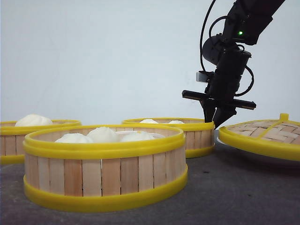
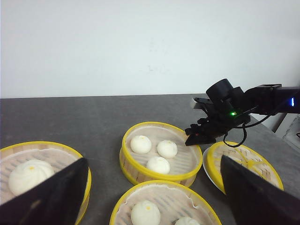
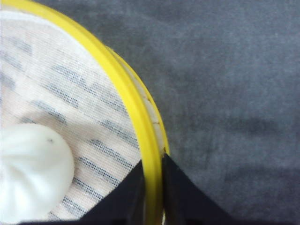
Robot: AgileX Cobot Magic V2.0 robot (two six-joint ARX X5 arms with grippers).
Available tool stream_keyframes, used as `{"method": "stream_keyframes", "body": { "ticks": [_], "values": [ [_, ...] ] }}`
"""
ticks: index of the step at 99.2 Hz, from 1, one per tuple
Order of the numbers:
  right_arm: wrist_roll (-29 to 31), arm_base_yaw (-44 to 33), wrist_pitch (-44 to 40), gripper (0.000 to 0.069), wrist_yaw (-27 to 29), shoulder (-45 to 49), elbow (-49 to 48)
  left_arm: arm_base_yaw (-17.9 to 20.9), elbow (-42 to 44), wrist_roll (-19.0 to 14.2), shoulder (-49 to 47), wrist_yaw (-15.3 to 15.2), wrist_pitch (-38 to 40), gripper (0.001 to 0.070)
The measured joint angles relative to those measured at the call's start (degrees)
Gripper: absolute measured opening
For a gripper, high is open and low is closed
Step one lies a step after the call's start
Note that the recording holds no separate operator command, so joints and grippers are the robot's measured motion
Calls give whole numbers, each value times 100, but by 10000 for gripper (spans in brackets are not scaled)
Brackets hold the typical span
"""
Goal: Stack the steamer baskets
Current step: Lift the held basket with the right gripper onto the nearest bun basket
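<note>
Straddling yellow rim of far steamer basket (image 1: 187, 131): right gripper (image 1: 218, 117) jaws narrow, clamping rim; left jaws wide, empty.

The right arm is seen in the front view reaching down from the upper right, its wrist pointed almost straight down. The right gripper (image 1: 218, 121) is lowered onto the yellow top ring of the middle steamer basket (image 1: 192, 136), and in the right wrist view its two fingers (image 3: 180, 197) are closed narrowly on that ring, one inside and one outside. The left gripper (image 2: 152, 199) is held above the table, its fingers (image 2: 51, 199) spread wide apart with nothing between them.
</note>
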Motion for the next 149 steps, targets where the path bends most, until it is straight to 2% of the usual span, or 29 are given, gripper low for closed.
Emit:
{"method": "stream_keyframes", "body": {
  "ticks": [26, 38, 53, 66, 94, 109, 126, 149],
  "values": [
    [-37, -44, -693, 28, -28, -214, 894, 0, 0, 4, 0, 0, -205, 550],
    [-380, -50, -1032, 28, -105, -892, 1134, 0, 0, 11, 0, 2, -313, 550],
    [-752, 2, -1292, 28, -455, -1919, 1266, 0, 0, 24, 0, 0, -313, 550],
    [-1108, 179, -1891, 28, -741, -2616, 1285, 0, 0, 24, 0, 2, -376, 550],
    [-1729, 911, -2817, 28, -822, -2964, 1274, 0, 2, 46, 0, 2, -529, 550],
    [-1840, 1340, -2625, 28, -796, -2959, 981, 0, 2, 76, 0, 2, -531, 550],
    [-1869, 1729, -1996, 28, -800, -2959, 254, 0, 2, 94, 0, 4, -531, 550],
    [-1786, 1853, -1078, 28, -778, -2876, -791, 0, 0, 94, -2, 103, -535, 550]
  ]
}}
